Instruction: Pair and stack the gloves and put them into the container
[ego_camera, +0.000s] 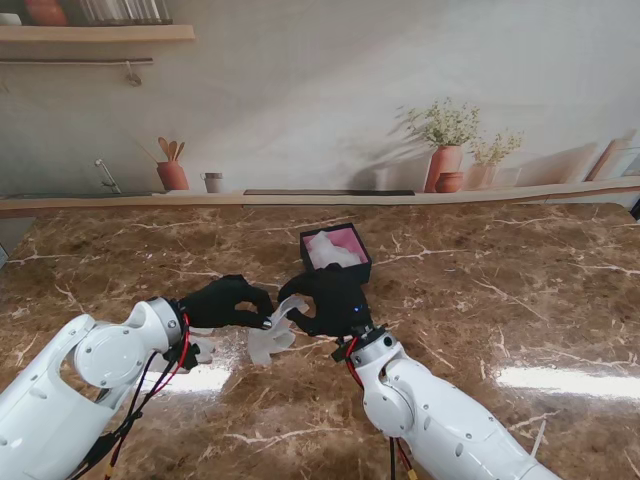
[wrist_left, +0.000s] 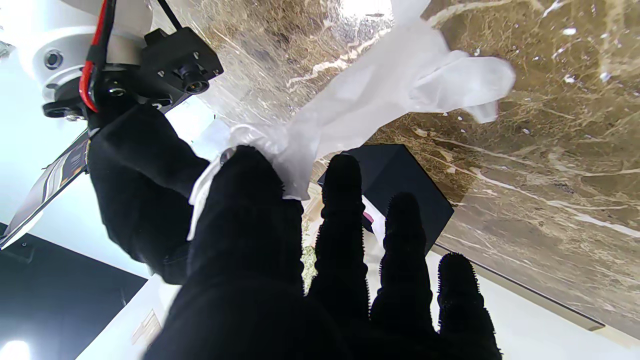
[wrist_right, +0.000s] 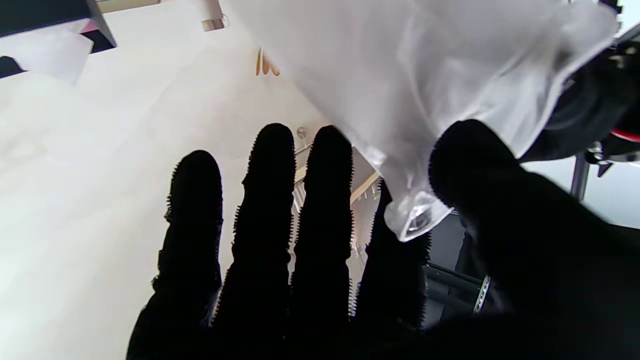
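Left hand holds one thin translucent glove, right hand closing on it | square black container beside right hand

A brown marble-patterned desk carries a small black box with a pink inside, near the middle, white glove material inside it.

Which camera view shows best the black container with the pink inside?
The stand view. There the container shows whole, open, with something white in it, just beyond the right hand. The left wrist view shows only its dark outer walls behind the fingers. The right wrist view catches only one corner.
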